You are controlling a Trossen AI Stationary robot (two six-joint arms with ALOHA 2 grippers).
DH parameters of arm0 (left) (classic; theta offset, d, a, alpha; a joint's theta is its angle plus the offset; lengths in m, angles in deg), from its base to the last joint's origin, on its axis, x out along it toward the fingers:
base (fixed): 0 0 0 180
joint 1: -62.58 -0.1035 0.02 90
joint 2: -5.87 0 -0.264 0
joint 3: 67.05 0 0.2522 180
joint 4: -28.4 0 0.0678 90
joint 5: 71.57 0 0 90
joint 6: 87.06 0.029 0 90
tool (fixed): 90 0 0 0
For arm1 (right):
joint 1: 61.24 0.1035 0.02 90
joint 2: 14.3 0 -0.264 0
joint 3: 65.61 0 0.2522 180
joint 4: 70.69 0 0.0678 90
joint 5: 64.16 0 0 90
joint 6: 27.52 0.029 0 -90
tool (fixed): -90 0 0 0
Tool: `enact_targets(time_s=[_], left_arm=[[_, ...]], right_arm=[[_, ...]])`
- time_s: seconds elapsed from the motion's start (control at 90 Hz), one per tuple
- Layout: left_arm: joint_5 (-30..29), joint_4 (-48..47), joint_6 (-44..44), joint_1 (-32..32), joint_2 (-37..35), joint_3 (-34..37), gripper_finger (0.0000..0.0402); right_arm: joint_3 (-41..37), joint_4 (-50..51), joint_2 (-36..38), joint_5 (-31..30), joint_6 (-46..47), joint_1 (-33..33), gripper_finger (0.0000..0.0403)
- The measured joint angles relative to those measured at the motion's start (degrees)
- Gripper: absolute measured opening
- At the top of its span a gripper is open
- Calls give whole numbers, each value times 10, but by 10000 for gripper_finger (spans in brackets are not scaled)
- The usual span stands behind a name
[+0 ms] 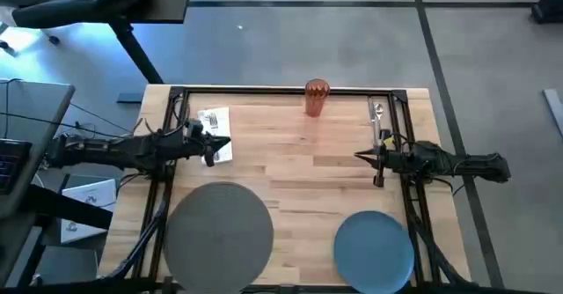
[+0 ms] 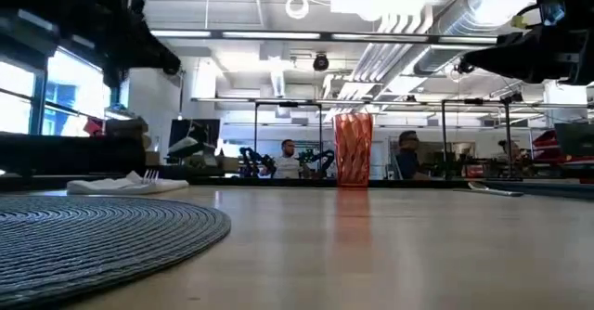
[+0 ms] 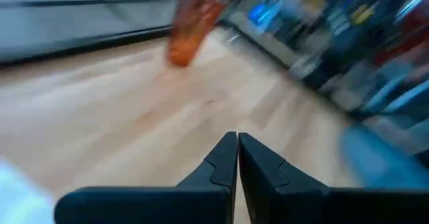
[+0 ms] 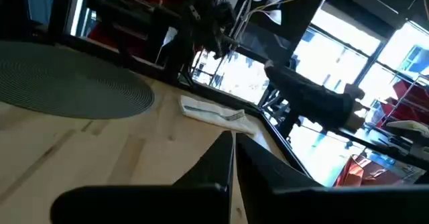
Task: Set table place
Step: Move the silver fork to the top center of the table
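The grey round placemat (image 1: 218,227) lies at the table's near left, and the blue plate (image 1: 374,249) at the near right. A white napkin (image 1: 215,132) with a fork on it lies at the far left; my left gripper (image 1: 227,143) hovers shut above its near right part. The orange tumbler (image 1: 317,97) stands upright at the far edge. Silver cutlery (image 1: 377,118) lies at the far right. My right gripper (image 1: 359,156) is shut, raised above the table just near of that cutlery.
The black rail frame (image 1: 281,90) runs round the light-wood tabletop (image 1: 308,166), whose middle is bare wood. Beyond the table's far edge, the low view shows people and other robot arms in the room.
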Motion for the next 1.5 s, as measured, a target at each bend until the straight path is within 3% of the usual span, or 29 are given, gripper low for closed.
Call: enact_targets(time_s=[0.089, 0.144, 0.289, 0.522, 0.733, 0.9, 1.189, 1.378, 1.5], left_arm=[[-85, -148, -50, -15, 83, -103, 1], [-94, -220, -119, -41, 134, -153, 5], [5, -299, -208, -129, 259, -228, 34], [170, -352, -249, -253, 433, -245, 121], [194, -366, -218, -315, 536, -245, 165], [195, -363, -191, -351, 580, -245, 145], [196, -350, -131, -381, 630, -248, 62], [190, -343, -97, -383, 621, -247, 14], [186, -364, -78, -383, 598, -257, 4]], right_arm=[[0, 0, 0, 0, 0, 0, 0], [0, 0, 0, 0, 0, 0, 0], [0, 0, 0, 0, 0, 0, 0], [0, 0, 0, 0, 0, 0, 0], [0, 0, 0, 0, 0, 0, 0], [0, 0, 0, 0, 0, 0, 0], [0, 0, 0, 0, 0, 0, 0], [0, 0, 0, 0, 0, 0, 0], [0, 0, 0, 0, 0, 0, 0]])
